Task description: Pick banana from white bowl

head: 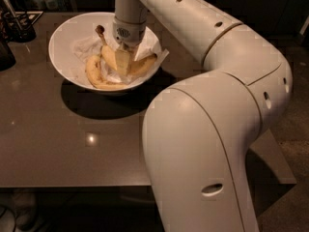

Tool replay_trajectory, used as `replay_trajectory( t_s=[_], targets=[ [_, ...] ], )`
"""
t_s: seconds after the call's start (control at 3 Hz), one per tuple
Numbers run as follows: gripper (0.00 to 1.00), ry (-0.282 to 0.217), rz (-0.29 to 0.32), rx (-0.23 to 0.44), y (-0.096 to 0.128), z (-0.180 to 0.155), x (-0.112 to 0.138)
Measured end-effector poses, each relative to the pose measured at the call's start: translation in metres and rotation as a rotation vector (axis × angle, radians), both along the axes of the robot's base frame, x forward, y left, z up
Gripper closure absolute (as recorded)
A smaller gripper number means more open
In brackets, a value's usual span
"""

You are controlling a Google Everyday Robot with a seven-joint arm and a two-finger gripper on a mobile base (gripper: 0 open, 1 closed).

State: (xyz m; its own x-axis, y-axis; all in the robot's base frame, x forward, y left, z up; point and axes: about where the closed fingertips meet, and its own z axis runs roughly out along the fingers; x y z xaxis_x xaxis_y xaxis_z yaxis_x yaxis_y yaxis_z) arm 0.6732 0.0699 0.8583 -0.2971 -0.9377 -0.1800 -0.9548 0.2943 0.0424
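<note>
The white bowl (67, 33) stands on the brown table at the upper left. Inside it the banana (109, 57) stands tilted, its slender stem ending in a dark knob that points up. My gripper (122, 64) reaches down into the bowl from above and is shut on the banana's body beside a pale finger (123, 62). A second banana (94, 76) lies curved along the bowl's lower left, and another yellow piece (146, 64) sticks out to the right of the gripper. My arm hides the bowl's far right rim.
White paper (84, 46) lines the bowl. A dark holder with utensils (18, 27) and a dark object (5, 54) stand at the table's left edge. The table (72, 144) ends at its front edge just below. My large arm fills the right side.
</note>
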Motion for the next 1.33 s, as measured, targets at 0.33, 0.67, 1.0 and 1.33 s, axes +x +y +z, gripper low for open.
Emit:
replay_trajectory(
  t_s=[0.33, 0.67, 1.0, 1.33],
  targets=[
    [1.00, -0.011, 0.052, 0.036, -0.001, 0.026, -0.005],
    [1.00, -0.011, 0.054, 0.038, -0.001, 0.026, -0.005],
    [1.00, -0.052, 0.064, 0.043, 0.003, 0.040, -0.009],
    [1.00, -0.053, 0.075, 0.062, -0.006, 0.053, -0.031]
  ],
)
